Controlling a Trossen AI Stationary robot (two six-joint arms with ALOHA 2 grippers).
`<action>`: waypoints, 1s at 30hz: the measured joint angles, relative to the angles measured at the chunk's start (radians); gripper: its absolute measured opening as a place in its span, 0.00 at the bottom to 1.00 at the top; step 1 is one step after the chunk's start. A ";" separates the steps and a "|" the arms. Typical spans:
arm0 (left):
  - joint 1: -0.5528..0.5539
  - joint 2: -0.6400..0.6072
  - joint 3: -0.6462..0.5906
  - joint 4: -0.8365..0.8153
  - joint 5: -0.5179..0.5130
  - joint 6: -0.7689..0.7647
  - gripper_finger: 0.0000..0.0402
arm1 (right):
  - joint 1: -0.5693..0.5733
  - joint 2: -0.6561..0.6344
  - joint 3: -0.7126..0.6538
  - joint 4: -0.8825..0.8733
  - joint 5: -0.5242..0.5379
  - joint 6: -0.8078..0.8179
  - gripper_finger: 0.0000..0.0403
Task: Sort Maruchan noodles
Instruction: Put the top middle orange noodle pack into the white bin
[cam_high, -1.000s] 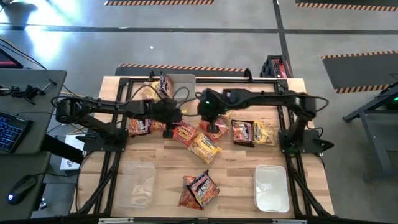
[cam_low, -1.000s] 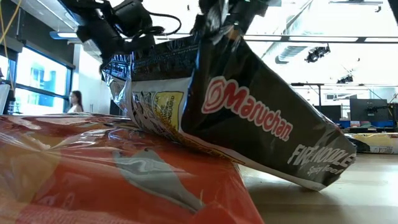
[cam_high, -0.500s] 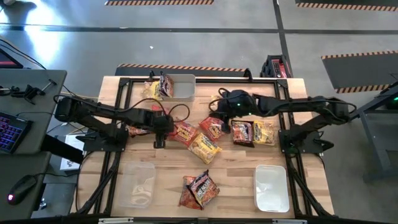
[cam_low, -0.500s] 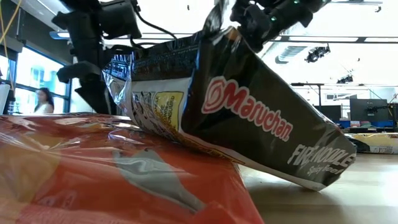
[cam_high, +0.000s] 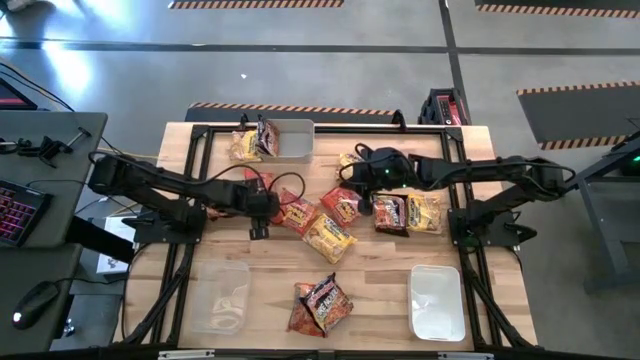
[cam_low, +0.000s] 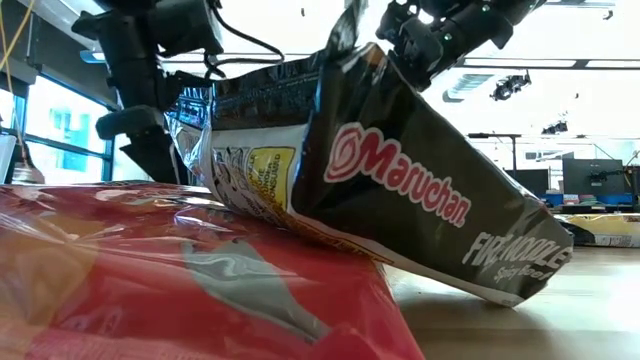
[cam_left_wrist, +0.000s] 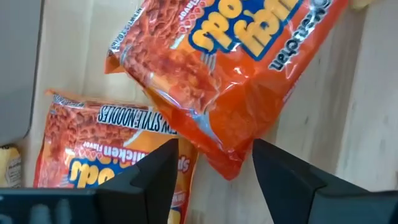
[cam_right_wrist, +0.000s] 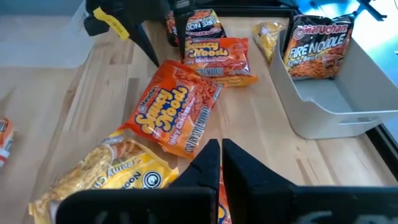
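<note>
High view: left hand (cam_high: 258, 232) released beside orange packet (cam_high: 297, 213); right hand (cam_high: 363, 205) clenched, empty.

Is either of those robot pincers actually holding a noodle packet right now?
No. The left pincer is open above an orange packet, gripping nothing. The right pincer is shut and empty.

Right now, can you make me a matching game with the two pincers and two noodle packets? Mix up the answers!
Things:
1. left pincer
2. right pincer
3. black Fire Noodle packet
4. yellow packet

States or places:
A. lying flat on the wooden table
B. shut
C. propped up in the grey bin
D. open

Pairs: 1-D, 2-B, 3-C, 4-A
</note>
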 joint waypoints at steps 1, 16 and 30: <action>0.000 0.005 0.000 -0.005 -0.007 0.000 0.50 | 0.000 0.000 0.000 0.000 0.000 -0.003 0.00; -0.034 0.122 0.000 -0.005 -0.078 0.047 0.50 | 0.000 0.000 0.000 0.014 -0.004 -0.023 0.00; -0.034 0.147 0.000 0.057 -0.053 0.070 0.15 | 0.000 0.000 0.000 0.018 -0.004 -0.018 0.00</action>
